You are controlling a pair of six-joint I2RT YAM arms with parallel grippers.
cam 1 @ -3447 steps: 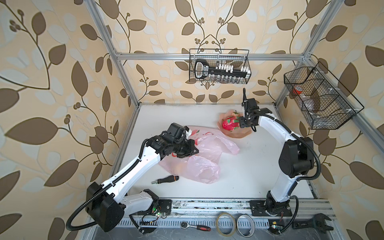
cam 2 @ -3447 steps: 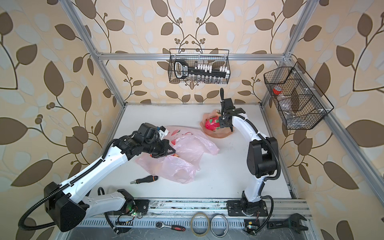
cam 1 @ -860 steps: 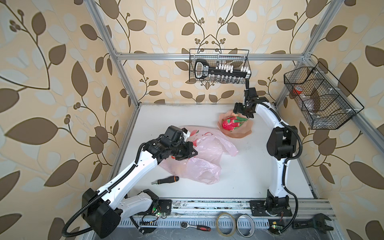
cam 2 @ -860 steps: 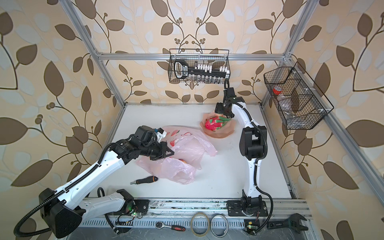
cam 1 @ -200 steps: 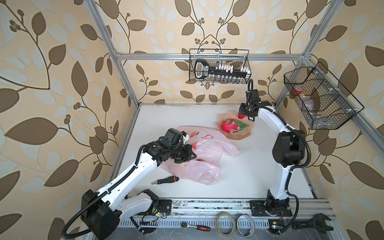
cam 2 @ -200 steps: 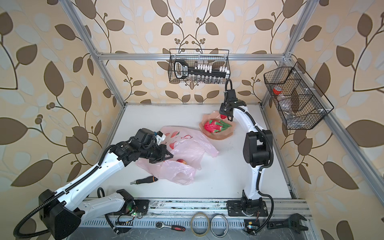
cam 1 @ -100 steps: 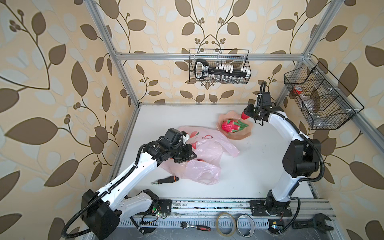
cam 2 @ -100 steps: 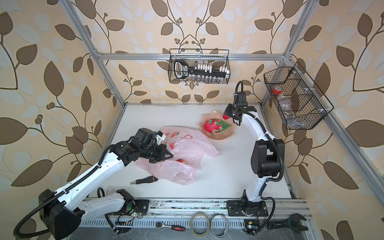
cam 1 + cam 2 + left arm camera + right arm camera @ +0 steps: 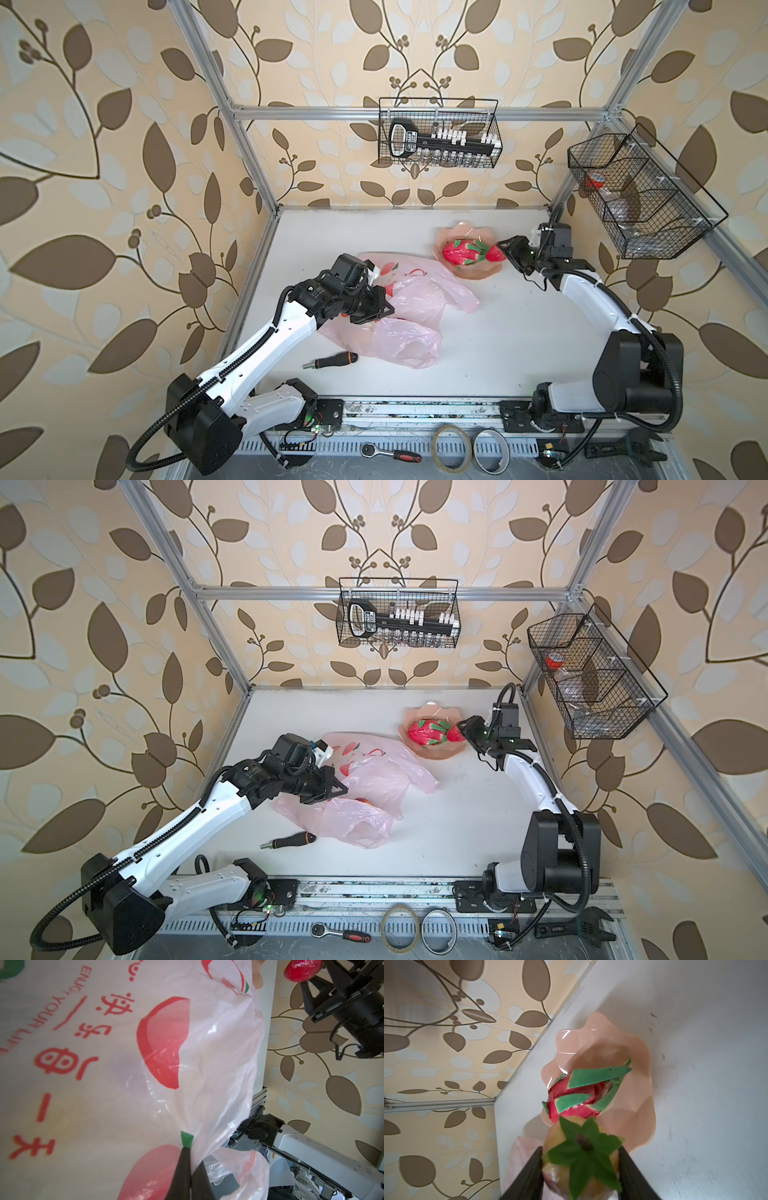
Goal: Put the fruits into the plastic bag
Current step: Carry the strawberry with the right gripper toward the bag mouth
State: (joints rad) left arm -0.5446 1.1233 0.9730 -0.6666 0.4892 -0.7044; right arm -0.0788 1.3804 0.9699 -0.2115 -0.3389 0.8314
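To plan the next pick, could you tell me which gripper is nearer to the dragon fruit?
Right. The right gripper, holding a strawberry, is just beside the dragon fruit; the left gripper is farther off, pinching the plastic bag.

A robot lab cell — aluminium frame (image 9: 332, 113), wallpaper panels (image 9: 104, 166), wire tool baskets (image 9: 438, 164), ratchet (image 9: 390, 454).

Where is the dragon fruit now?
In both top views the dragon fruit lies on the peach-coloured plate, back right on the table, beyond the pink bag.
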